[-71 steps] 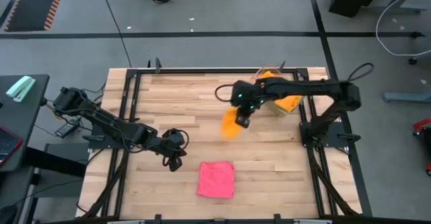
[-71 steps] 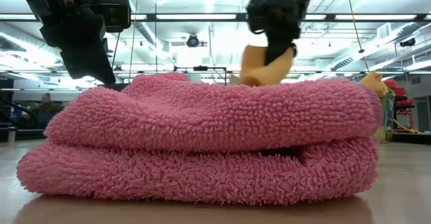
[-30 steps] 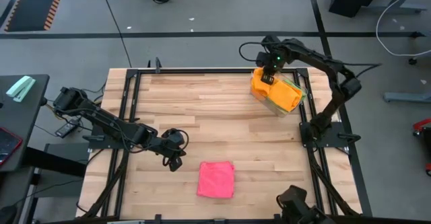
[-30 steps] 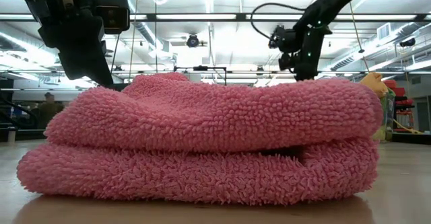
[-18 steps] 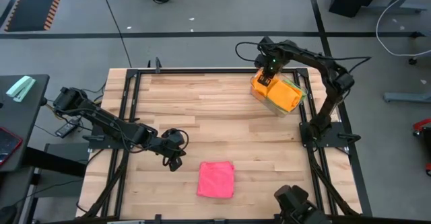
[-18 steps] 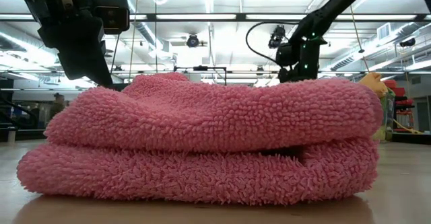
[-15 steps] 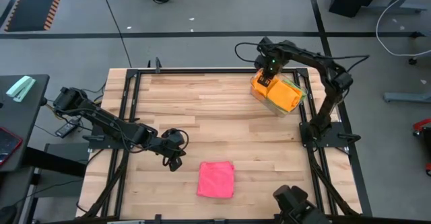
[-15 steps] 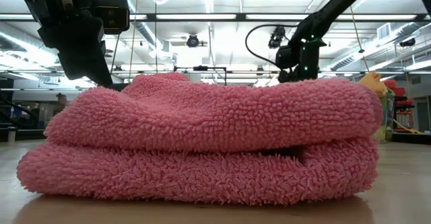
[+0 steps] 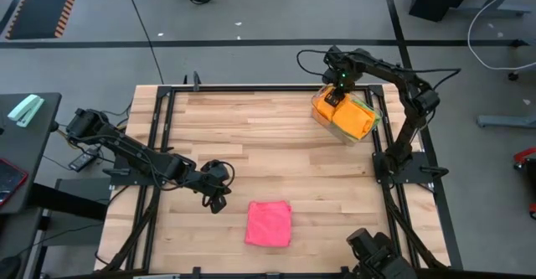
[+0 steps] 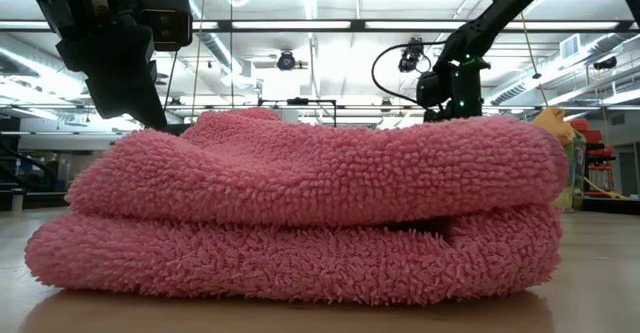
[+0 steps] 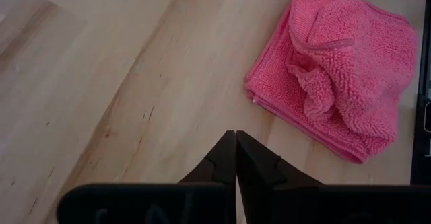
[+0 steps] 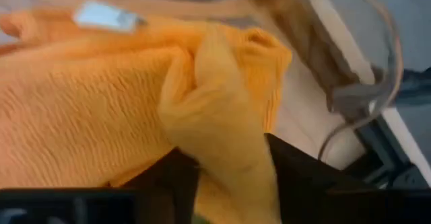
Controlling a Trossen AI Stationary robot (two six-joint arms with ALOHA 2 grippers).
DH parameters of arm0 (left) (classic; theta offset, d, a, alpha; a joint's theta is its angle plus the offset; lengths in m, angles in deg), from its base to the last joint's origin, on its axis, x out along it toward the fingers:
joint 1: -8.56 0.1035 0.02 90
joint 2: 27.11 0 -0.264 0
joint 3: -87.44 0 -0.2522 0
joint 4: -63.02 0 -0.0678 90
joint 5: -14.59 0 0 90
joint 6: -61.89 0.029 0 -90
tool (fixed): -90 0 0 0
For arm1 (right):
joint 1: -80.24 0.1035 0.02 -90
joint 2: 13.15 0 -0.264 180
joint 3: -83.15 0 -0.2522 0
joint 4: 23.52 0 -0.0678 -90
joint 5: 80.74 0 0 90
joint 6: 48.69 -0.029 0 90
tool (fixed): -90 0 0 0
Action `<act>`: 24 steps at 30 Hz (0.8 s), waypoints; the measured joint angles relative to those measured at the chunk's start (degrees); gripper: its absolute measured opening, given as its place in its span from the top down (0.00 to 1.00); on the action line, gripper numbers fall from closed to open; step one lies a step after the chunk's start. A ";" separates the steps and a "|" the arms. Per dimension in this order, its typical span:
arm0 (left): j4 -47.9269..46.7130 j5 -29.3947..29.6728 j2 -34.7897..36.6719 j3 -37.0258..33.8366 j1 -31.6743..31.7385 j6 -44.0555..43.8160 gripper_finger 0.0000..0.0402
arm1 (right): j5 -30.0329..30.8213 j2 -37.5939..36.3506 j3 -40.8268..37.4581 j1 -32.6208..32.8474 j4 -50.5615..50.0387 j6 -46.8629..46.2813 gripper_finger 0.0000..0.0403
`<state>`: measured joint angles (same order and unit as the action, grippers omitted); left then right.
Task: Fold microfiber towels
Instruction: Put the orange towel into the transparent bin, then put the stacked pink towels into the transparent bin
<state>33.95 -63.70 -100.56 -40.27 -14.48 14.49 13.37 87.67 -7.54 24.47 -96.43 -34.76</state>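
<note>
**R hand on orange towel, far right**

R hand (image 9: 333, 97) sits on the orange towel (image 9: 352, 118) in the tray (image 9: 374, 111), far-right corner; fingers apart w/ a fold of cloth between them, can't tell if still gripped. Pink towel (image 9: 269, 224) folded, near centre. L hand (image 9: 214, 204) pressed together, empty, just left of pink, so nearer it.
</note>
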 joint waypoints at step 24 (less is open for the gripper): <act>2.67 0.00 -0.02 0.02 0.00 0.68 0.87 | -28.88 -19.98 1.84 19.22 -0.57 -9.06 0.40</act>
<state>36.62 -63.70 -100.58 -40.25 -14.49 15.17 -15.51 67.69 -5.70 43.68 -96.99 -43.82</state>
